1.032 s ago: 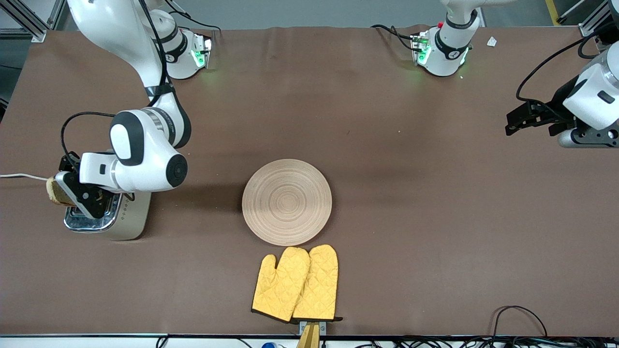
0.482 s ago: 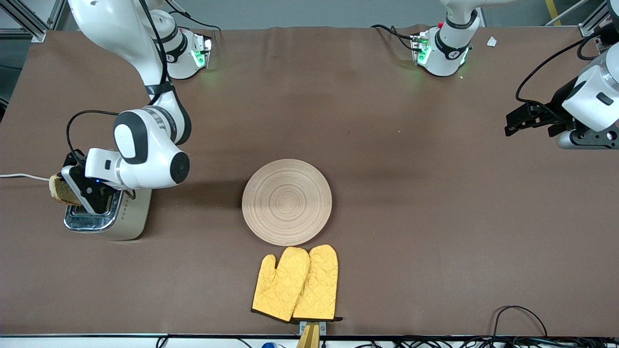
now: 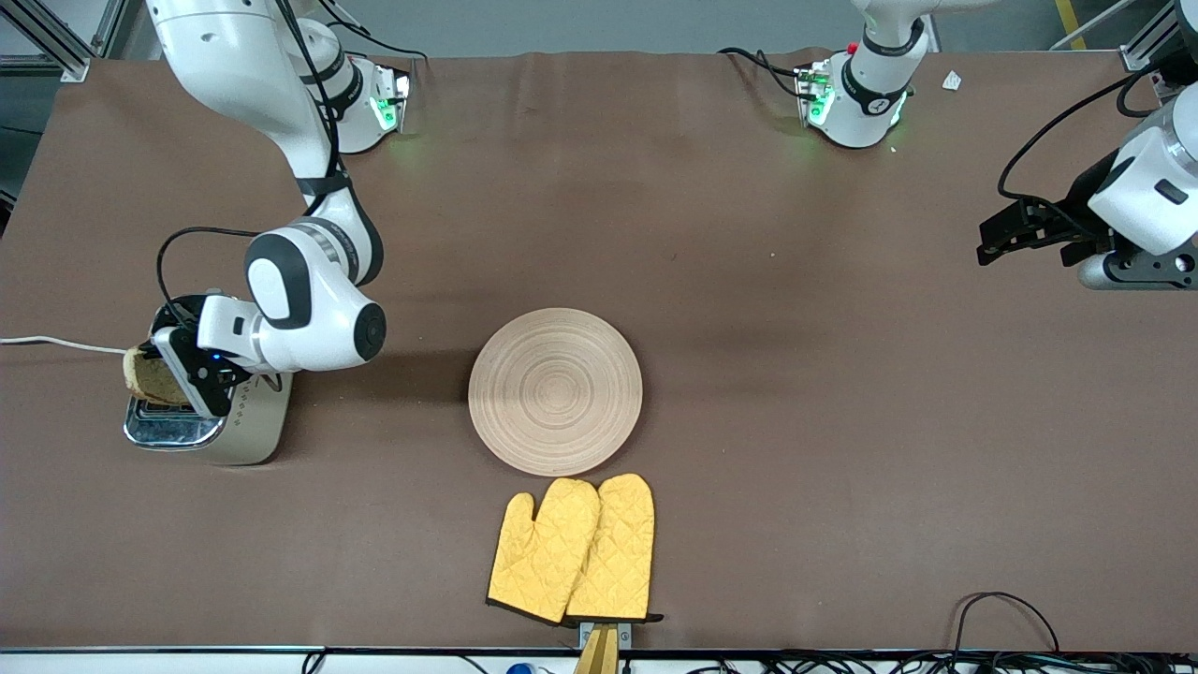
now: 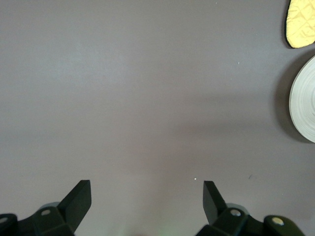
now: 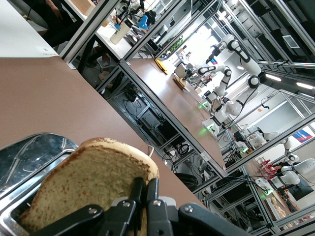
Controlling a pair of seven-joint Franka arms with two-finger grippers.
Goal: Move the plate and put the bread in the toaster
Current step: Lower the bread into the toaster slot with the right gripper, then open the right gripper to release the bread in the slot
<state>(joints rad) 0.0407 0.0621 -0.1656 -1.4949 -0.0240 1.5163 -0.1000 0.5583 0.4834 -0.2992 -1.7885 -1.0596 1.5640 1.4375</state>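
Brown table cover (image 3: 749, 281), metal-framed lab benches (image 5: 167, 98)

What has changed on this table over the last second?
The right gripper, shut on the bread, lowered the slice over the toaster top; the bread is not yet in a slot. The left gripper waits open. Plate, toaster and yellow oven mitts stayed put.

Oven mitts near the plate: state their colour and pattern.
The oven mitts are yellow with diamond quilting and a dark cuff edge, clearest in the front view.
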